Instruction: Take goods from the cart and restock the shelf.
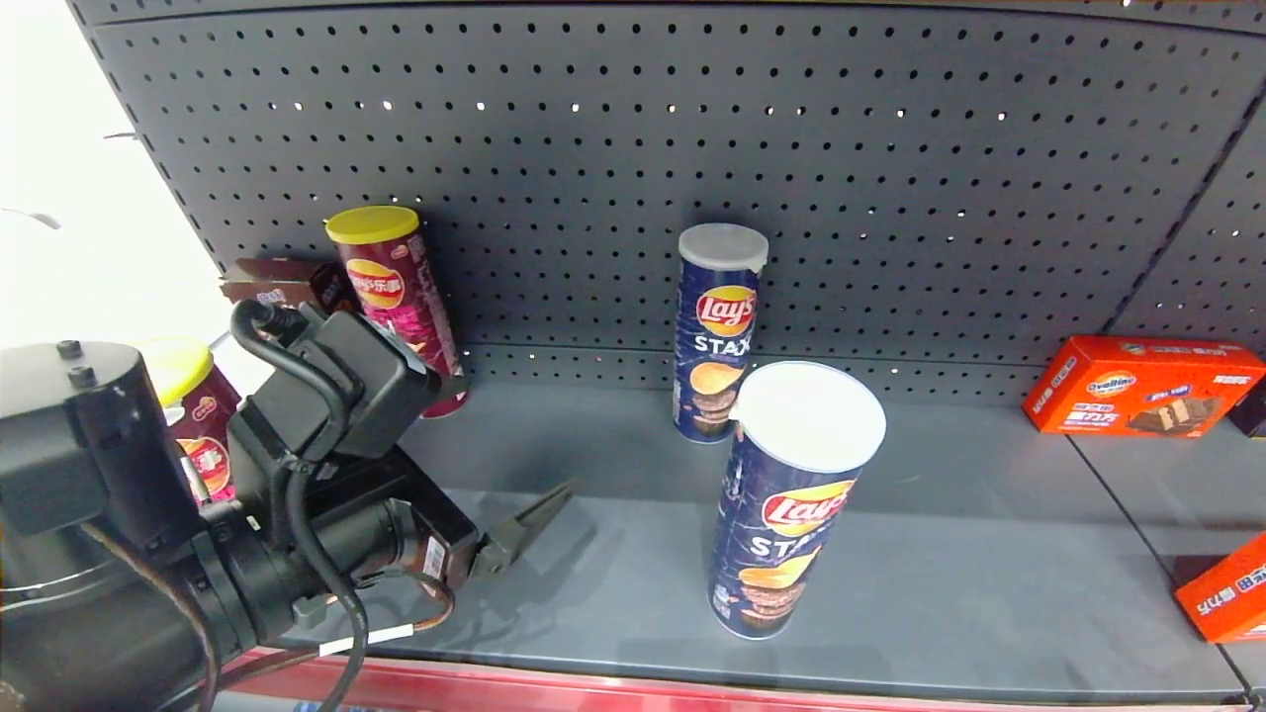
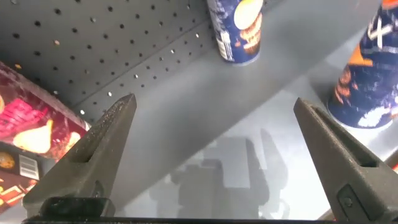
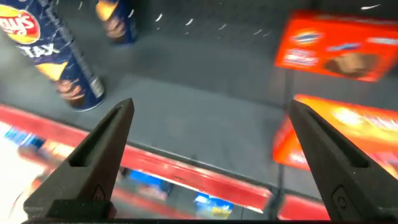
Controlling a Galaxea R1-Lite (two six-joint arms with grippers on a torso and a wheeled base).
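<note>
A blue chip can [image 1: 781, 494] was stood upright on the shelf [image 1: 969, 554]. The left gripper [image 2: 214, 106] and right gripper [image 3: 210, 106] were spread apart.

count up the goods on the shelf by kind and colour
blue chip cans: 2
maroon chip cans: 2
orange boxes: 2
brown box: 1
total: 7

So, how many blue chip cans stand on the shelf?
2. The back blue can stands near the pegboard; the front blue can stands near the shelf edge. Others may be hidden.
</note>
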